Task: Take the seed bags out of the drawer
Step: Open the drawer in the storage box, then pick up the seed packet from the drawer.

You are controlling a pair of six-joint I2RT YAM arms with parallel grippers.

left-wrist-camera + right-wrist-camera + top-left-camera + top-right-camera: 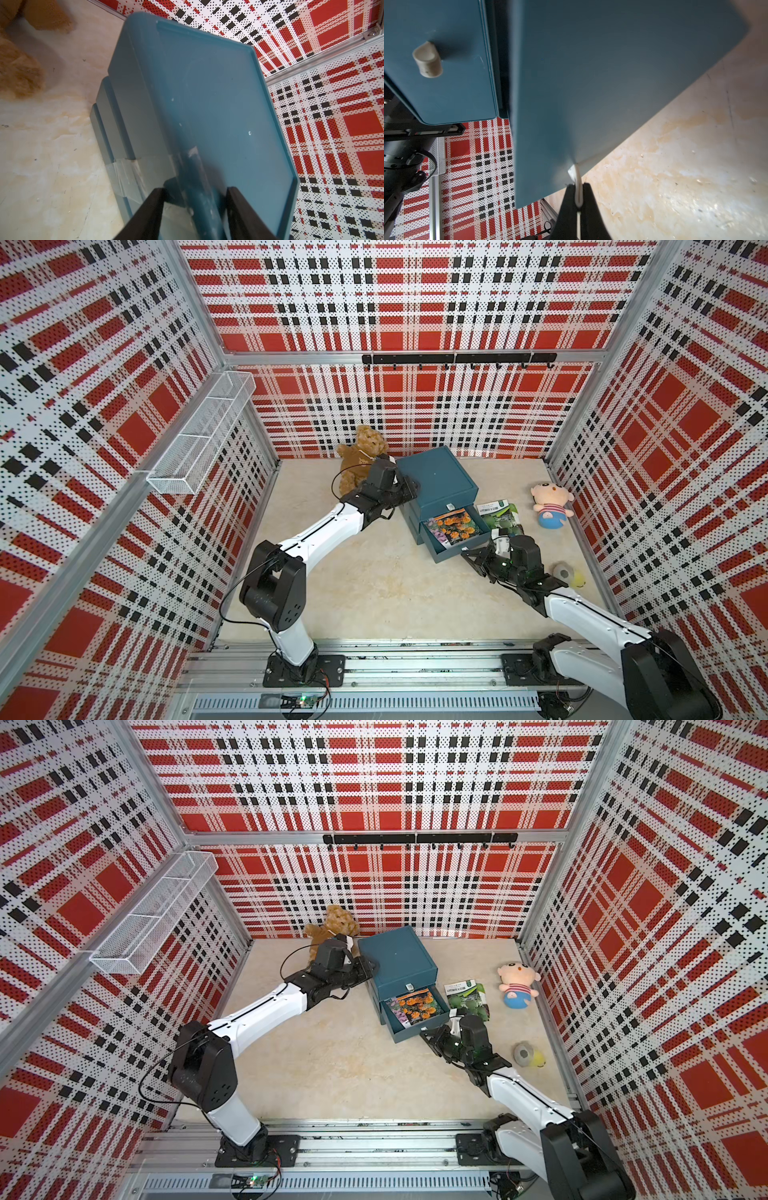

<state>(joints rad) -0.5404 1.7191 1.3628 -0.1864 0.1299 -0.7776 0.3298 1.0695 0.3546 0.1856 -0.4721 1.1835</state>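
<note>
A teal drawer cabinet (436, 481) (397, 961) stands at the back of the table with its lower drawer (451, 552) (409, 1034) pulled out. Inside lie seed bags: one with orange flowers (455, 526) (417, 1006) over one with purple flowers (439, 537). A green-leaf seed bag (500, 516) (465, 998) lies on the table right of the cabinet. My left gripper (409, 489) (195, 195) clamps the cabinet's top left edge, jaws straddling it. My right gripper (467, 551) (578, 189) is shut on the drawer's white pull tab (576, 174).
A brown teddy bear (361, 460) sits behind the left arm. A pink plush doll (550, 506) and a grey-yellow toy (567, 572) lie near the right wall. A wire basket (199, 435) hangs on the left wall, a hook rail (457, 358) on the back wall.
</note>
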